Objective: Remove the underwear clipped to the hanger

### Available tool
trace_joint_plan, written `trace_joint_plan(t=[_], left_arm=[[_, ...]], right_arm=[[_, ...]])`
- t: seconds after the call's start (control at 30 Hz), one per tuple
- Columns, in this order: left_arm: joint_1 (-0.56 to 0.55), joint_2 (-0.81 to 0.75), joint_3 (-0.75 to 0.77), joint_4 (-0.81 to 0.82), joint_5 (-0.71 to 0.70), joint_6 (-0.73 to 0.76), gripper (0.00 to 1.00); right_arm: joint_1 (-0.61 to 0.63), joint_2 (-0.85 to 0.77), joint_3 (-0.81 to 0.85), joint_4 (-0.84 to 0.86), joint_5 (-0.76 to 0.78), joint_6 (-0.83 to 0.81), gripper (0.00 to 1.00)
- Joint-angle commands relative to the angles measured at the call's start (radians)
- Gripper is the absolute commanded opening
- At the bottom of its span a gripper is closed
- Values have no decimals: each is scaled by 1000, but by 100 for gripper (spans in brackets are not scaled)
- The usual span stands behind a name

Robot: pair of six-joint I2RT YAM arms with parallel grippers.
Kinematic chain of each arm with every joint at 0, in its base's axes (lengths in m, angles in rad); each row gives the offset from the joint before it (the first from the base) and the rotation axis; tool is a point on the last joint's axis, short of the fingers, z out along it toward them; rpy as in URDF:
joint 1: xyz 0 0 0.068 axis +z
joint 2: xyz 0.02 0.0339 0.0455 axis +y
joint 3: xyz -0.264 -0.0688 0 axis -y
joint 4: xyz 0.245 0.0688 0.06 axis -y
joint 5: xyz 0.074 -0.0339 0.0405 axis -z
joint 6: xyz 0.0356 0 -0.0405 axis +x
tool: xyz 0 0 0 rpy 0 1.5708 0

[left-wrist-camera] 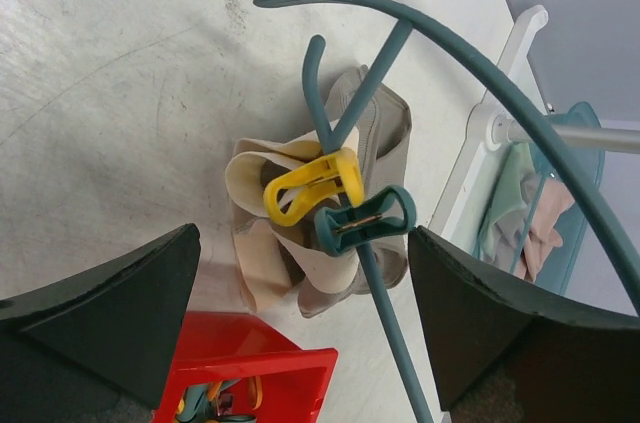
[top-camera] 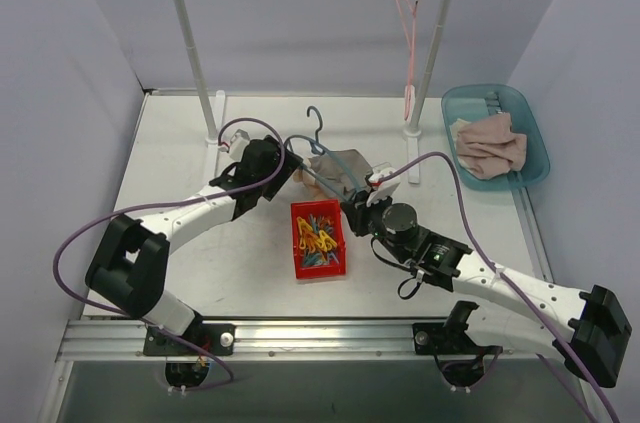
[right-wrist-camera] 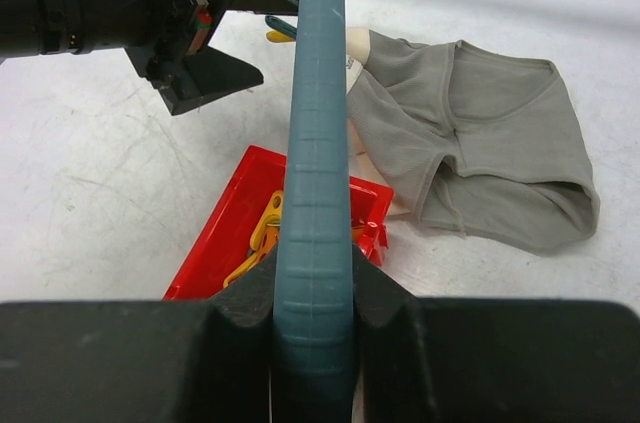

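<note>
Underwear [top-camera: 340,165] is seen crumpled on the desk [top-camera: 180,143], at 12 o'clock from the red bin [top-camera: 296,241]. It is pinned to the teal hanger [right-wrist-camera: 318,93] by a yellow peg [left-wrist-camera: 312,183] and a teal peg [left-wrist-camera: 365,221]. The right hand [right-wrist-camera: 315,303], at 5 o'clock from the cloth, is clamped on the hanger's bar. The left hand [left-wrist-camera: 303,233], at 9 o'clock, is held apart, gripping nothing.

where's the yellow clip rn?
Left wrist view, centre frame: the yellow clip sits on the beige underwear at the hanger, right beside the teal clip at its lower right. The red bin is below it.
</note>
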Motion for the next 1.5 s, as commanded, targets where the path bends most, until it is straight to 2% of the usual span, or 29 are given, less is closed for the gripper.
trace_joint_plan(t=[0.0, 0.1, 0.2, 0.23, 0.33, 0.43, 0.47, 0.53, 0.57, 0.63, 1.0, 1.13, 1.37, 1.47], left_arm=[[6, 21, 55, 28, -21, -32, 94], [6, 48, 58, 80, -24, -41, 96], [5, 60, 23, 152, -24, -49, 85], [5, 59, 13, 166, -25, -49, 75], [5, 50, -10, 197, -39, -47, 64], [6, 34, -25, 210, -57, -32, 46], [6, 28, -25, 211, -61, -25, 32], [6, 19, -25, 211, -65, -14, 22], [6, 17, -25, 206, -65, -5, 11], [8, 8, -25, 204, -62, 2, 3], [17, -44, -34, 211, 5, 48, 3], [17, -88, -11, 175, 21, 66, 3], [22, -113, -2, 149, 33, 66, 3], [23, -124, -13, 161, 41, 48, 3]], right_arm=[[12, -34, 1, 84, 37, -11, 0], [17, -28, 4, 86, 34, -11, 0], [22, -26, 11, 80, 37, -12, 0], [23, -26, 11, 78, 35, -11, 0], [23, -32, 9, 75, 40, -11, 0], [25, -34, 9, 70, 43, -9, 0], [25, -31, 11, 69, 46, -9, 0], [25, -29, 12, 67, 49, -11, 0], [23, -28, 14, 64, 51, -9, 0], [25, -25, 14, 64, 55, -4, 0], [25, 13, 43, 0, 106, 3, 0], [23, 43, 61, -46, 211, 35, 0], [28, 115, 89, -52, 245, 51, 0], [29, 113, 77, -51, 340, 94, 0]])
